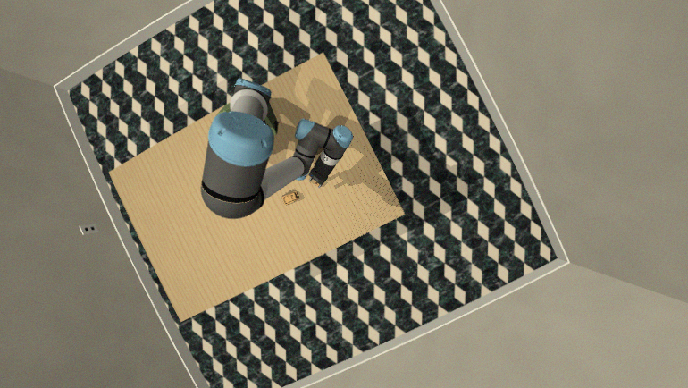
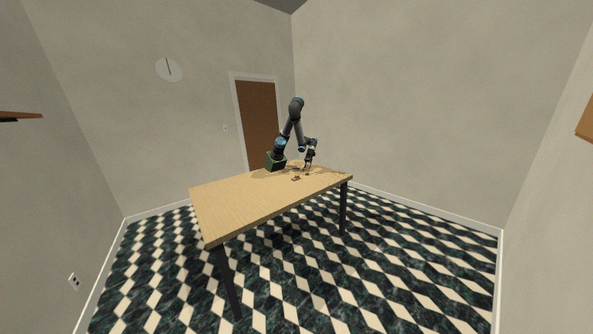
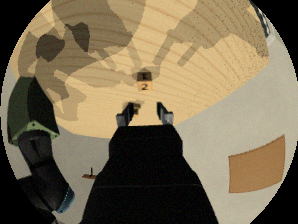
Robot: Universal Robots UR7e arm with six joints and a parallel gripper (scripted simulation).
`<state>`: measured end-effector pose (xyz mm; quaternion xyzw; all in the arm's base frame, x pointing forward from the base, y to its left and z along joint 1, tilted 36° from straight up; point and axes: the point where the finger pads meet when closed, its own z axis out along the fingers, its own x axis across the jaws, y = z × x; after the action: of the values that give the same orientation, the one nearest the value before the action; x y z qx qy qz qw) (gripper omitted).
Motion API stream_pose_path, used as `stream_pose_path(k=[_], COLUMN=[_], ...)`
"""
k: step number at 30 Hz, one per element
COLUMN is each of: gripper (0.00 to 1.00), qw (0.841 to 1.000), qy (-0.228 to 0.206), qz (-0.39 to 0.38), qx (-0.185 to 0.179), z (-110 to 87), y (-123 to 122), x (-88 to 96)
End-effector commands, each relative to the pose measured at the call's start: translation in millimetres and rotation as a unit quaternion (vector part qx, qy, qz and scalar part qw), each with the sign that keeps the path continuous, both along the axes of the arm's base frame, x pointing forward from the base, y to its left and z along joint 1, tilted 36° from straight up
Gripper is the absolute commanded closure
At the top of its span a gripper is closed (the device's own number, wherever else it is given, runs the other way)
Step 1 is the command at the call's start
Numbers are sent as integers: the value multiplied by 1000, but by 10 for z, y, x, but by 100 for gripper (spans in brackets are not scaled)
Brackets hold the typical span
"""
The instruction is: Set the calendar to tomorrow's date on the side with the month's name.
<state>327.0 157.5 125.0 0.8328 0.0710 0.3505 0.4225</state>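
The small wooden calendar tray lies on the table; it is too small in the top and exterior views to read its digits. A single cube lies on the table apart from the tray, straight ahead of the fingers in the wrist view. Its lit face bears a dark 2. My gripper is open and empty. It hangs a little above this cube, to the right of the tray in the top view.
The arm's green base stands at the table's far end near the door. The arm's elbow hangs over the table's middle in the top view. The table's right edge is some way from the cube.
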Motion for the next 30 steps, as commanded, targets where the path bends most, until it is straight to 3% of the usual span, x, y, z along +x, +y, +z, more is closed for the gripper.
stream_pose_path(k=[1, 30], gripper=[10, 10], qw=[1000, 1000], qy=[-1, -1], qz=[-1, -1], qx=[0, 0], z=[4, -85], y=[1, 0], x=[0, 63])
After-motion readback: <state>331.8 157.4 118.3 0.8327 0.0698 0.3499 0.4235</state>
